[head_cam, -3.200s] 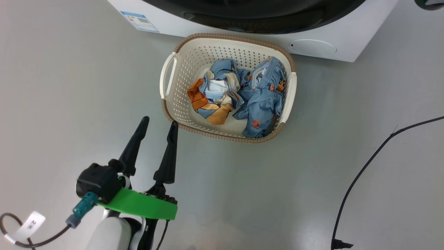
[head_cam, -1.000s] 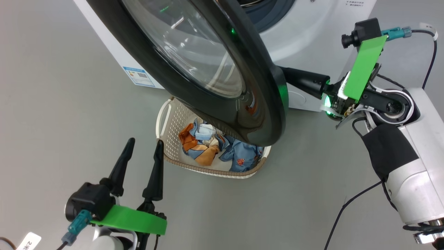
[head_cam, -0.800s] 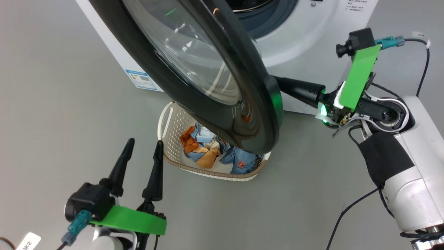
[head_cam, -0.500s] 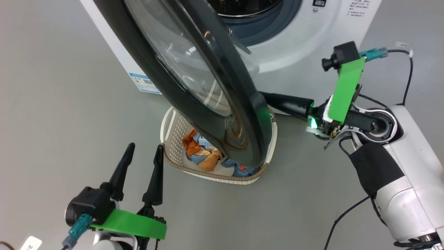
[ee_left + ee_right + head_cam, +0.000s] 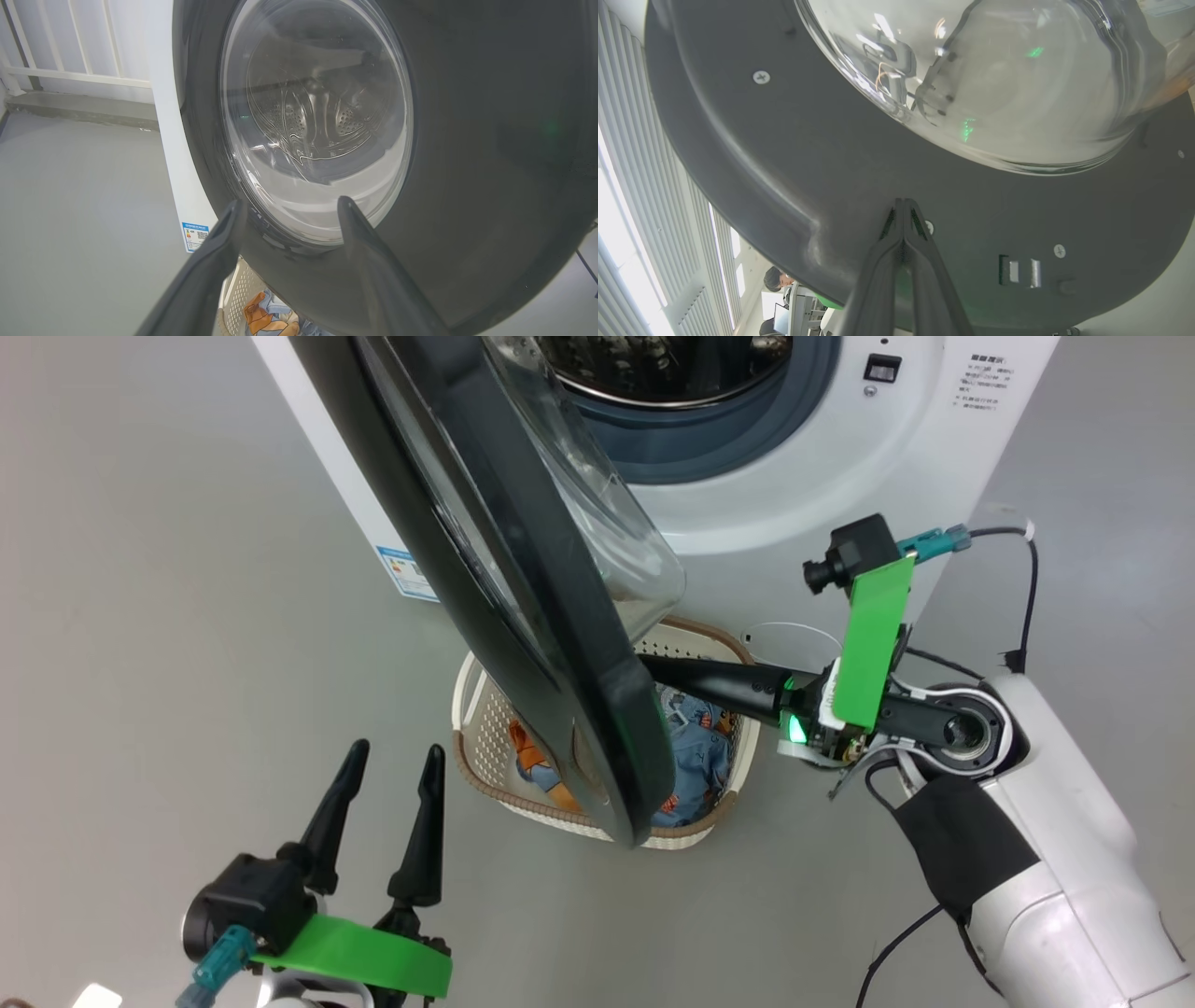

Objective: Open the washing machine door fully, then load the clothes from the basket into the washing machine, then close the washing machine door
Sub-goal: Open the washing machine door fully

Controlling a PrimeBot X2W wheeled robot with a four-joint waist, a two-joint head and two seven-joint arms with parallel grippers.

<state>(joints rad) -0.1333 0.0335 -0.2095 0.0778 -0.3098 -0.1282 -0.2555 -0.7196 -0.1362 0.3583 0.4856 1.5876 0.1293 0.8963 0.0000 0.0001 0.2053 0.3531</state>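
Observation:
The washing machine (image 5: 794,495) stands at the top with its steel drum (image 5: 653,355) exposed. The washing machine door (image 5: 569,672) is swung part-way out, seen nearly edge-on, with its glass bowl (image 5: 607,551) facing the machine. My right gripper (image 5: 653,667) is shut, its tips against the door's inner face (image 5: 784,154) just below the glass (image 5: 994,79). Under the door sits the basket (image 5: 481,728) with the clothes (image 5: 695,756), partly hidden. My left gripper (image 5: 397,751) hangs open at the lower left, apart from the door (image 5: 467,140).
A blue label (image 5: 406,574) is on the machine's side, a round cover (image 5: 794,644) low on its front. A black cable (image 5: 896,943) lies on the grey floor at the right. A white railing (image 5: 70,70) stands behind. A person (image 5: 777,280) sits far off.
The door has swung further out from the machine, with my shut right gripper following against its inner face. The head camera has shifted. The left gripper has stayed open.

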